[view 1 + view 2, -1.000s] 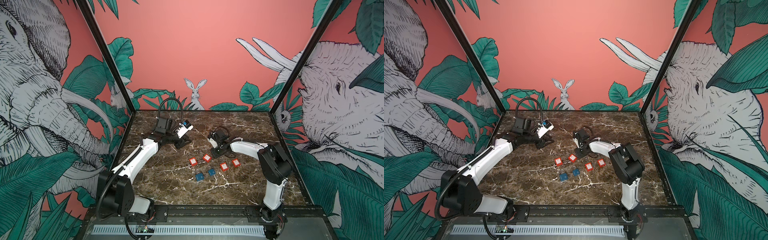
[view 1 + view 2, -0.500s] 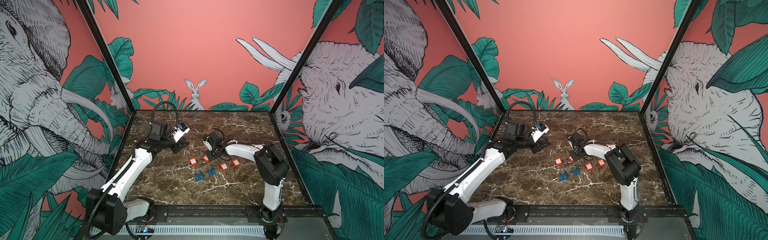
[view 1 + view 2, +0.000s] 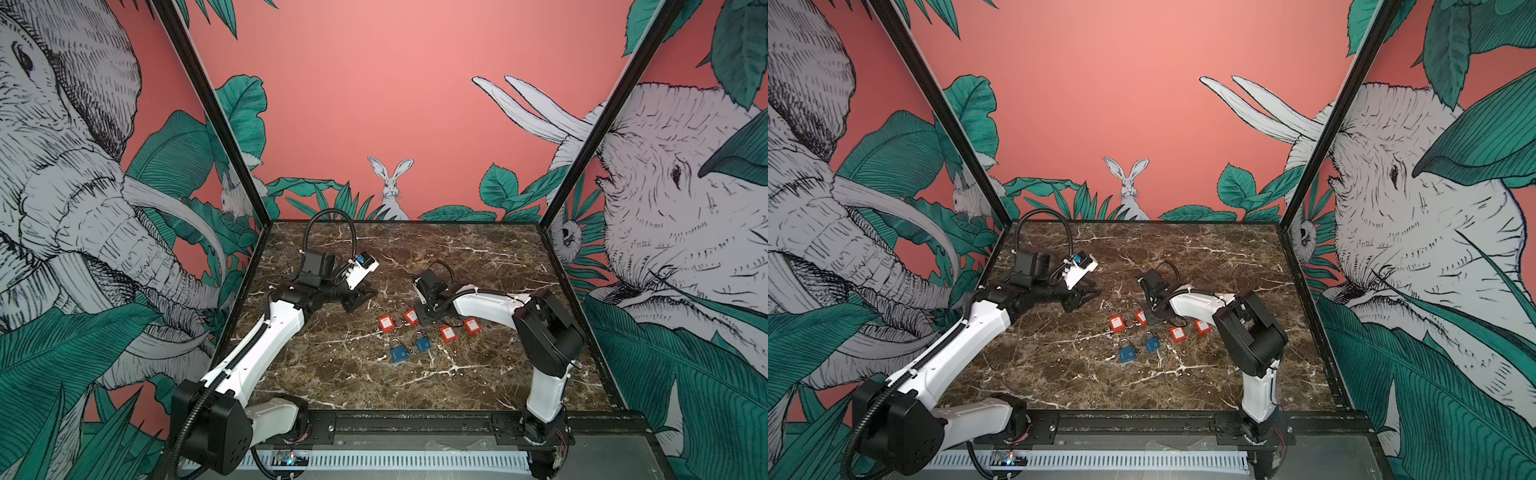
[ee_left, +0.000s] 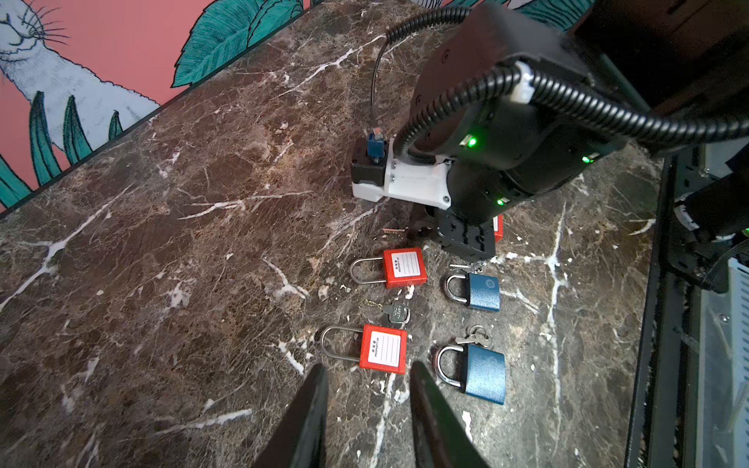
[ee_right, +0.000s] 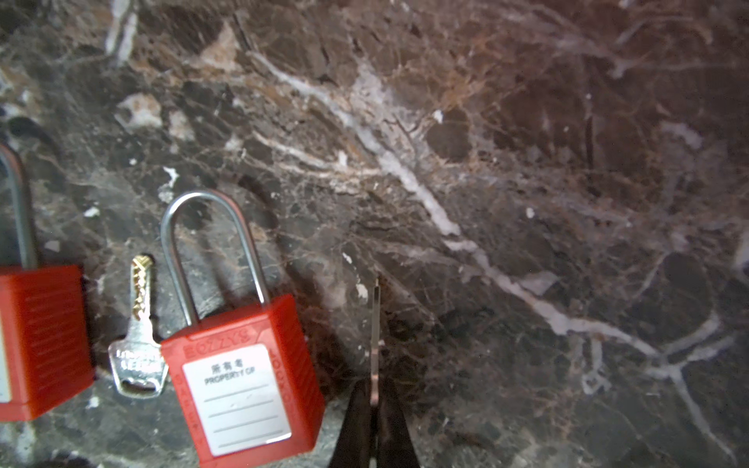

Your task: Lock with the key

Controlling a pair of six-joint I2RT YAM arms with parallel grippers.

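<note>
Seen edge-on in the right wrist view, a thin silver key (image 5: 376, 336) sticks out of my right gripper (image 5: 375, 389), which is shut on it. A red padlock (image 5: 243, 381) with a closed shackle lies just beside that key, a loose key (image 5: 140, 348) on its other side. In both top views the right gripper (image 3: 424, 316) (image 3: 1152, 318) hangs low at the red padlock (image 3: 411, 316). My left gripper (image 4: 368, 366) is open and holds nothing; it hovers near another red padlock (image 4: 383, 348). In a top view the left gripper (image 3: 359, 301) is left of the locks.
Two more red padlocks (image 3: 447, 333) (image 3: 473, 326) and two blue padlocks (image 3: 401, 353) (image 3: 424, 344) lie on the marble table (image 3: 478, 266). The blue padlocks (image 4: 484, 291) (image 4: 484, 377) have keys lying beside them. Walls close in the left, right and back sides.
The right gripper has come forward and down with the key to the red padlocks. The left arm has swung and its gripper has shifted slightly forward.
</note>
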